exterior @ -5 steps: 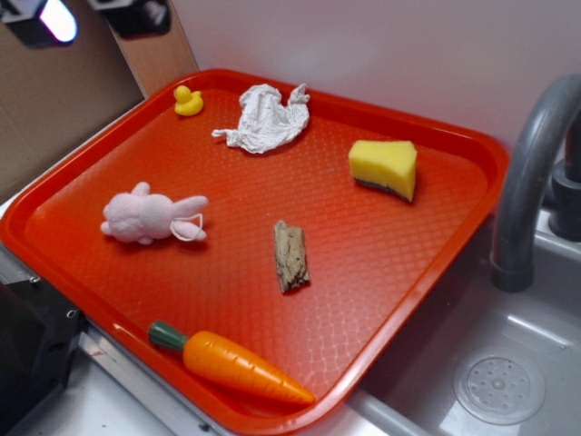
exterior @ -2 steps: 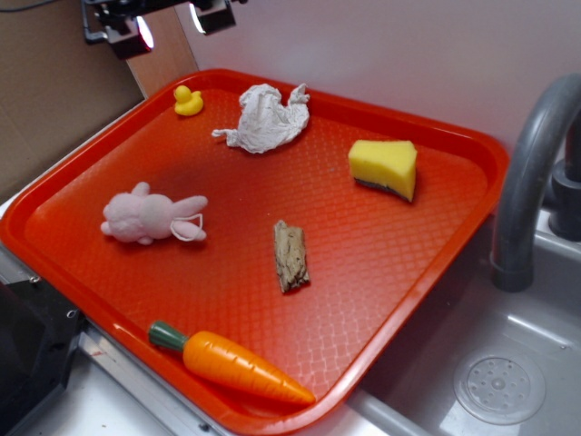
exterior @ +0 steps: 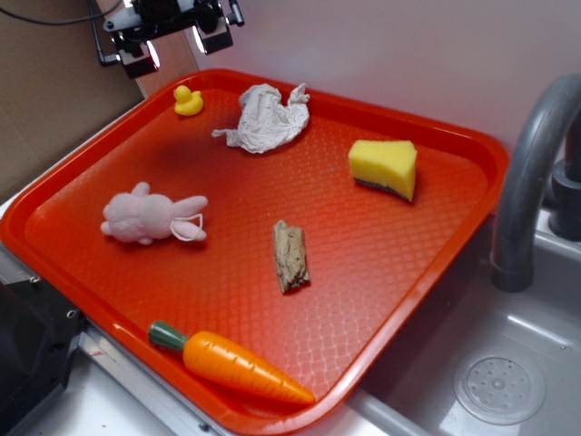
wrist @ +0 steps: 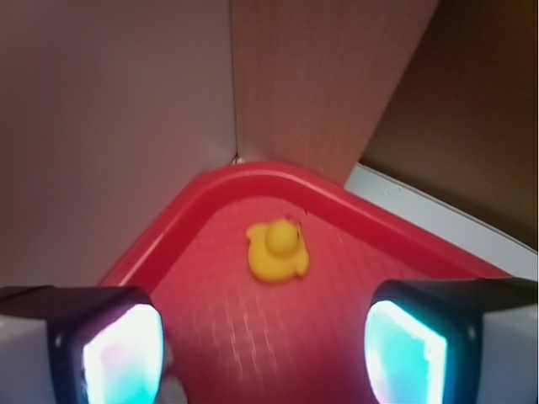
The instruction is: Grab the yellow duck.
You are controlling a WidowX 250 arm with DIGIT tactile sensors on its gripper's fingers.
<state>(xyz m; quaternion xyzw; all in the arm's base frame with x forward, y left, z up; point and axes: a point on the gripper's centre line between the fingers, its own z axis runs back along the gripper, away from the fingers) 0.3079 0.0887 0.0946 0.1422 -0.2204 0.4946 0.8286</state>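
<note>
Exterior view: no brand, label or writing can be read on anything. One red tray (exterior: 399,300) carries six items, one of each. The yellow duck (exterior: 188,101) sits in the far left corner, upright and apart from the rest. Just right of it lies a crumpled white cloth (exterior: 265,118); further right, a yellow sponge (exterior: 385,166). A pink bunny (exterior: 151,216) lies at the left, a piece of wood (exterior: 290,256) near the middle, a toy carrot (exterior: 231,362) at the near edge. A grey tap (exterior: 529,173) and a sink (exterior: 490,381) stand to the right. The gripper (exterior: 172,45) hangs above the far left corner, clear of the duck.

Wrist view: the duck (wrist: 276,250) lies in the tray's (wrist: 210,189) corner, nothing blocking it. The gripper (wrist: 265,345) has its jaws spread wide, one at each lower corner, holding nothing. The picture is slightly blurred.
</note>
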